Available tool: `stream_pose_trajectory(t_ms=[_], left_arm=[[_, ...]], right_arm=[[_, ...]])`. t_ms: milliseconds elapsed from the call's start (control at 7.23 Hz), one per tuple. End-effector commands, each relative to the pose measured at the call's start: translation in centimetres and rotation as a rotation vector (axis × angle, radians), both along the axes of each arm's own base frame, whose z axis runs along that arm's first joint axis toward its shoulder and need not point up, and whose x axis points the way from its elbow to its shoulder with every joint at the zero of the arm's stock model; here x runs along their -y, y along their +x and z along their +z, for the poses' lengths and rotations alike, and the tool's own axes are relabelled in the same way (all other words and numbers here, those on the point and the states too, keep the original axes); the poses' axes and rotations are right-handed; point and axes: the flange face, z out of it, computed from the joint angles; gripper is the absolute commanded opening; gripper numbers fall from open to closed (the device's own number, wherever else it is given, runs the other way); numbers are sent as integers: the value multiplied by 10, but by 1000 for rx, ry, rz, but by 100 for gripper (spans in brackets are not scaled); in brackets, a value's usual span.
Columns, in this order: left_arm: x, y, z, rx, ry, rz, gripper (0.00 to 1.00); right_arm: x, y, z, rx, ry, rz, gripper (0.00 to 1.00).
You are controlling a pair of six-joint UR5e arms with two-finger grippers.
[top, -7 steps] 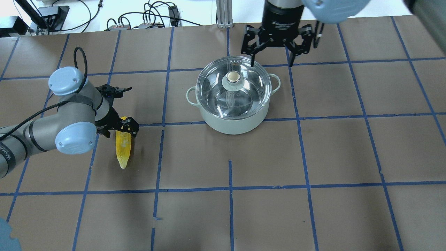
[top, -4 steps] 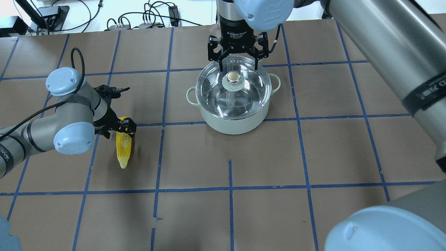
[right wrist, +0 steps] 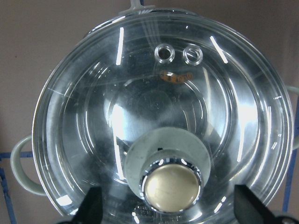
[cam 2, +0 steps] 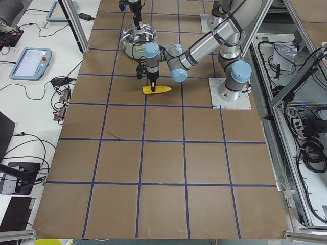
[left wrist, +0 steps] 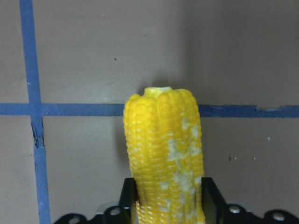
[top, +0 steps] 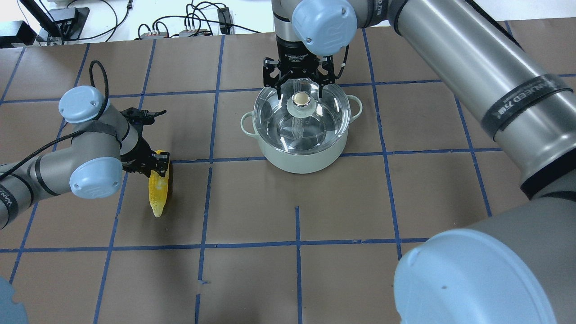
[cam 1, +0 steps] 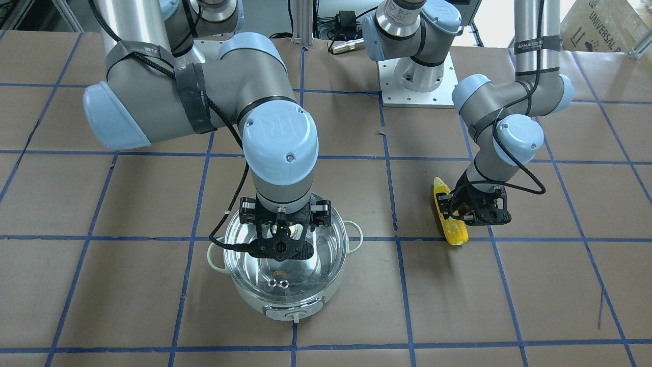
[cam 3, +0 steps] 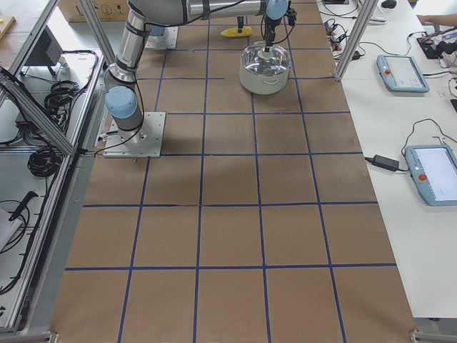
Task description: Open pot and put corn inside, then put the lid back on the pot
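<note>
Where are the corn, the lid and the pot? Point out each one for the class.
corn [top: 158,198]: overhead view, on the yellow kernels toward its pointed end.
lid [top: 300,98]: overhead view, on its round centre knob.
pot [top: 306,161]: overhead view, on the pale outer wall below the lid.

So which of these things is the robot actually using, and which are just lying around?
For the job: pot, lid, corn, left gripper, right gripper.
Just lying about: cables, tablets, cardboard box.
</note>
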Motion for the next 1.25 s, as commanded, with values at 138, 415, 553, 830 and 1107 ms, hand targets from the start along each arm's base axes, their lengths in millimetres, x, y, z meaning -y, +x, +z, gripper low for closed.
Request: stream_pose_trajectory(t_ms=[138, 415, 553, 830, 1107], left_arm=[[17, 0, 68, 0, 75, 65, 2], [21, -7, 159, -13, 121, 53, 2], [18, -23, 196, -14, 127, 24, 2], [15, -77, 254, -5, 121, -80, 2], [0, -125, 290, -12, 122, -175, 2]], right_arm=[[8, -8, -9, 2, 3, -8, 98], [2, -10, -19, -3, 25, -9, 94], [-1, -10, -25, 3, 38, -11, 93], [-1, -9, -24, 16, 40, -14, 50], [-1, -6, -23, 50, 47, -27, 36]])
